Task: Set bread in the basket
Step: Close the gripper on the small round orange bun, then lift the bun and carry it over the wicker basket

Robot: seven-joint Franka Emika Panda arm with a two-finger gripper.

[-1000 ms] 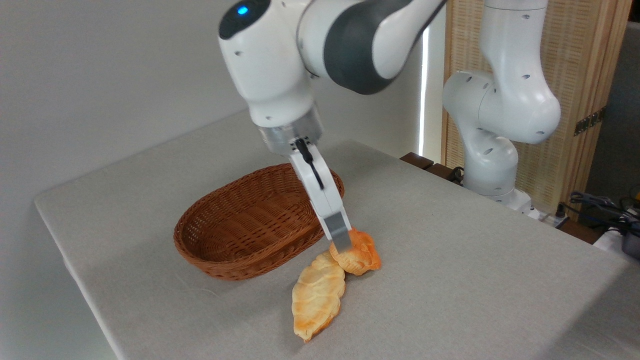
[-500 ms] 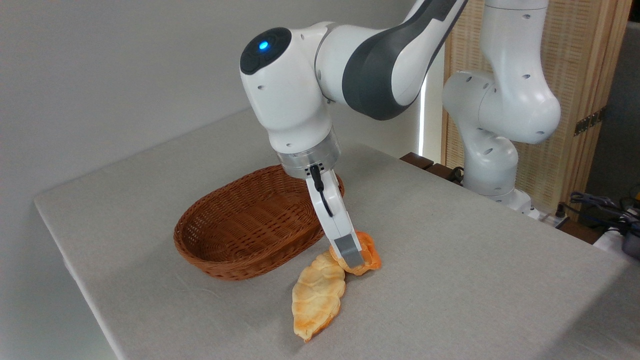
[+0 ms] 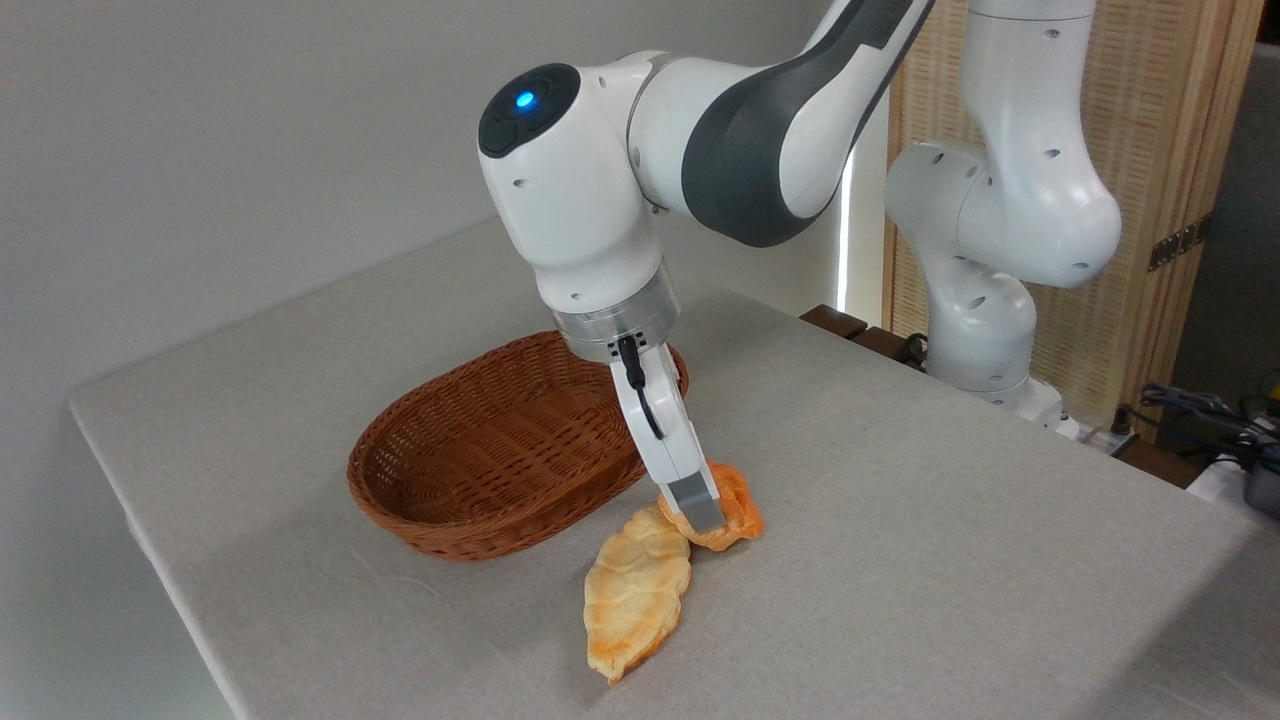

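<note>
The bread (image 3: 738,508), a small orange-golden knobbly bun, rests on the table just right of the basket's near end. My gripper (image 3: 700,508) reaches down onto it. The near grey fingertip (image 3: 694,503) is beside the bun's front side, and the other finger is hidden behind it. The bun sits between them. The basket (image 3: 480,455), oval brown wicker with low sides, lies to the left of the gripper and holds nothing.
A longer, paler leaf-shaped pastry (image 3: 634,592) lies just in front of the bun, its tip touching it. The arm's white base (image 3: 985,300) stands at the table's back right. One edge of the table runs along the left.
The gripper came down from above the bun until its fingers straddled it, then barely moved. The bun kept its shape. The pastry and the basket stayed put.
</note>
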